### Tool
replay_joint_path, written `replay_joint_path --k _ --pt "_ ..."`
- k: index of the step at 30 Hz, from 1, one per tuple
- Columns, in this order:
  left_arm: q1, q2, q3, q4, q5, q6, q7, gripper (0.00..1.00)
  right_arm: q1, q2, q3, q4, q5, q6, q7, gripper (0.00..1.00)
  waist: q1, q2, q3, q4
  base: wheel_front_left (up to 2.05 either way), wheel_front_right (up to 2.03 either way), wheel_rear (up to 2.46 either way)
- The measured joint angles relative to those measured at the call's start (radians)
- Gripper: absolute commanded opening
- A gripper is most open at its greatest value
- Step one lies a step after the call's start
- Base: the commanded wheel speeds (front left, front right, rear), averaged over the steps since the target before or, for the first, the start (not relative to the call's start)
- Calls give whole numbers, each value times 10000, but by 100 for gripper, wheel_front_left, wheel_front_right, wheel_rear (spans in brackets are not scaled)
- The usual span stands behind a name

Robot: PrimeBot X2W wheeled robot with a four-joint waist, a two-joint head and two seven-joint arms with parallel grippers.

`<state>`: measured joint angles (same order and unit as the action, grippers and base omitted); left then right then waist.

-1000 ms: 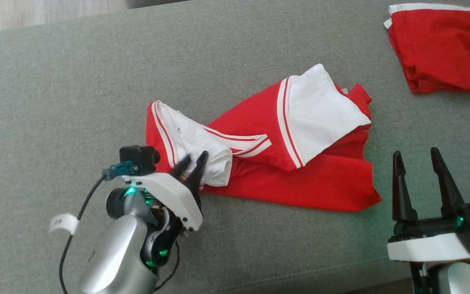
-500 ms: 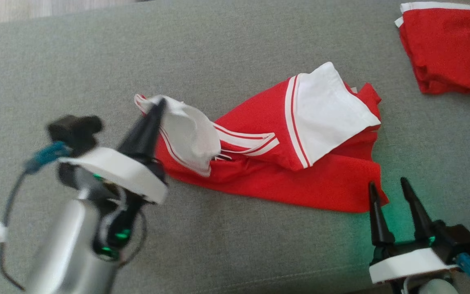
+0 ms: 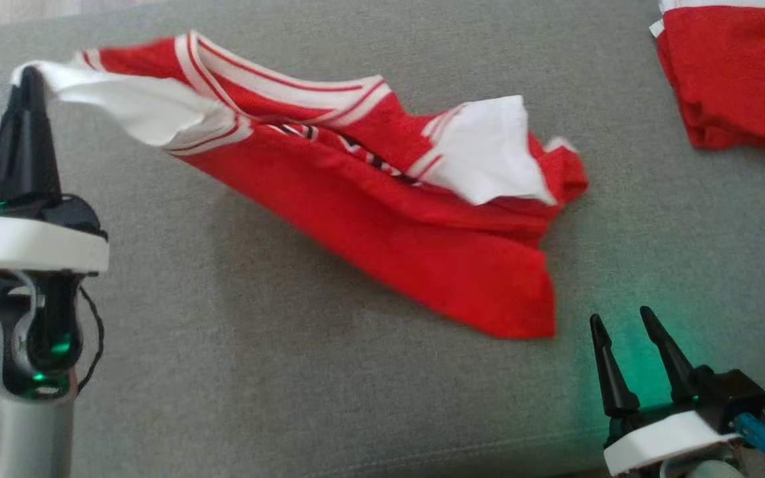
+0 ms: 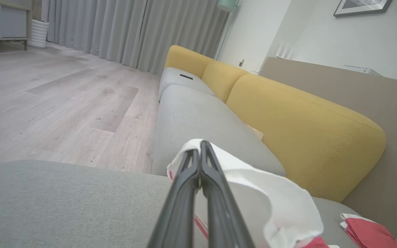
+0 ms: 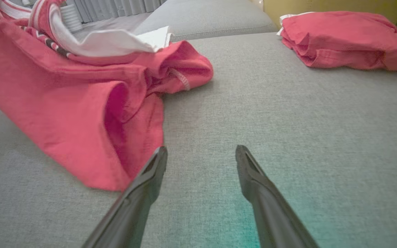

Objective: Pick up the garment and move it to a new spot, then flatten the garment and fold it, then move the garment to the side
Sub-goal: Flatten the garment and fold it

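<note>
Fingers of left gripper (image 3: pixel 27 74) pinch garment (image 3: pixel 369 219) white edge; right gripper (image 3: pixel 621 316) fingers apart near red hem.

Grey sofa seat (image 3: pixel 223 372), red-white garment (image 3: pixel 382 232) lying across, folded red cloth (image 3: pixel 741 86) aside

At 1 o'clock in the head view the folded red cloth (image 3: pixel 734 79) runs off the top and right edges. Dark lettering (image 3: pixel 389 169) on the garment (image 3: pixel 382 226) is blurred, half buried in folds. The dark thing (image 4: pixel 186 76) on the far sofa cushion (image 4: pixel 171 83) is too small to identify.
</note>
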<state>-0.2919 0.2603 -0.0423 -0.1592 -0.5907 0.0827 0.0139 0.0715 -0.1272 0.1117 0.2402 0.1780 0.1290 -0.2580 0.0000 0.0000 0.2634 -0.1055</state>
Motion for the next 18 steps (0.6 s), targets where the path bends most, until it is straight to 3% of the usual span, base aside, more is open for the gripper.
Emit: replay_joint_path --k 11,18 --pt "249 -19 -107 349 -119 -36 15 0 -591 -316 748 -42 399 0 0 100 0 0 -30 417 0 0 0" --pt "192 -48 -364 593 -119 -119 15 0 -2242 -418 1012 1129 -123 0 63 100 0 0 10 592 0 0 0"
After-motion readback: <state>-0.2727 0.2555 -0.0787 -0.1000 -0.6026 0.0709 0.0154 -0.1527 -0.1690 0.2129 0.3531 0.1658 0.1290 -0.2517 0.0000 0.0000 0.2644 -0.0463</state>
